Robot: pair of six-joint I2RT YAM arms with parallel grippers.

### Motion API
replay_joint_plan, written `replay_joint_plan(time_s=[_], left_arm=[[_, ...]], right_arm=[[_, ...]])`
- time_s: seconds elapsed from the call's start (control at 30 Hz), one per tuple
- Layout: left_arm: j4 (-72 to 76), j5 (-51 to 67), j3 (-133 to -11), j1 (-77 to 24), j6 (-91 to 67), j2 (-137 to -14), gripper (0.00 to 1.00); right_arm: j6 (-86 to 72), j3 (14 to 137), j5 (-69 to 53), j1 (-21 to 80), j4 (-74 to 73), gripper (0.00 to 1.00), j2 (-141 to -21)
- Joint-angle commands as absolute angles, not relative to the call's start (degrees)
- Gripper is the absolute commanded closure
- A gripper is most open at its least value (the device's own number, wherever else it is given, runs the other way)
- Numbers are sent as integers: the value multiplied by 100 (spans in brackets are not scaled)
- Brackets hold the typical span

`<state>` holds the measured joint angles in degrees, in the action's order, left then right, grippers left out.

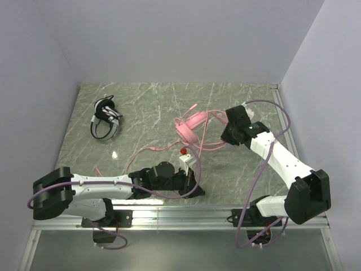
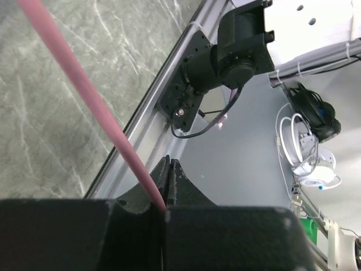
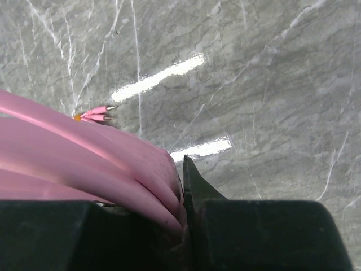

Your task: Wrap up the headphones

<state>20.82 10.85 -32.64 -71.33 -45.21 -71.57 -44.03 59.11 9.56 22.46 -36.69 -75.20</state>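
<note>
Left gripper [image 2: 168, 169]: is pinching the pink cable [image 2: 90, 93], pulling it taut for winding.
Right gripper [image 3: 181, 169]: is clamping the wound loops [image 3: 84, 164], so they are not slipping apart.

Bright, flat light from overhead, mostly clean shots

Top view evenly lit and sharp edge to edge, with only faint soft shadows on the table [image 1: 141, 113] and no obvious bending at the borders. Right wrist view: two hard white glare streaks on the glossy marble, pink headband [image 3: 84, 164] way too close to the lens and mushy, right fingers [image 3: 197, 189] crushed to near black with zero detail. Left wrist view, same deal: cable blurred into a soft pink stripe up close, left fingers [image 2: 176, 180] just a dark lump along the bottom, background much crisper and a bit washed out on the white bits top right.
</note>
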Motion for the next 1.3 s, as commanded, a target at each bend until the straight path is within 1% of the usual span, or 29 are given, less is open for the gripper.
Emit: replay_joint_plan(time_s=[0.0, 0.17, 0.33, 0.43, 0.57, 0.73, 0.87, 1.1, 1.27], left_arm=[[2337, 1985, -3279, -7348, -4535, -7268, 96], [2619, 2276, -3190, -7435, -4527, -7514, 93], [2794, 2162, -3085, -7515, -4447, -7646, 93], [2997, 2206, -2980, -7515, -4430, -7743, 94], [3093, 2276, -2988, -7523, -4307, -7848, 100], [3112, 2057, -2927, -7497, -4009, -7875, 100], [3356, 1837, -2673, -7295, -3850, -7761, 100], [3998, 2029, -2189, -6944, -3736, -7611, 99], [3999, 2162, -2180, -6715, -3595, -7690, 99]], right_arm=[[-5019, 6082, 1187, 2110, -2751, 100, -7190], [-5010, 6065, 1099, 2066, -2751, 100, -7084], [-5001, 6012, 888, 1995, -2725, 100, -6935], [-4966, 6003, 730, 1960, -2707, 100, -6803], [-4922, 6038, 633, 1934, -2804, 100, -6645], [-4860, 6029, 264, 1793, -2821, 100, -6469], [-4755, 6064, -201, 1644, -2927, 100, -6127], [-4623, 6310, -746, 1354, -3287, 100, -5432], [-4562, 6477, -1177, 1327, -3489, 100, -5090]])
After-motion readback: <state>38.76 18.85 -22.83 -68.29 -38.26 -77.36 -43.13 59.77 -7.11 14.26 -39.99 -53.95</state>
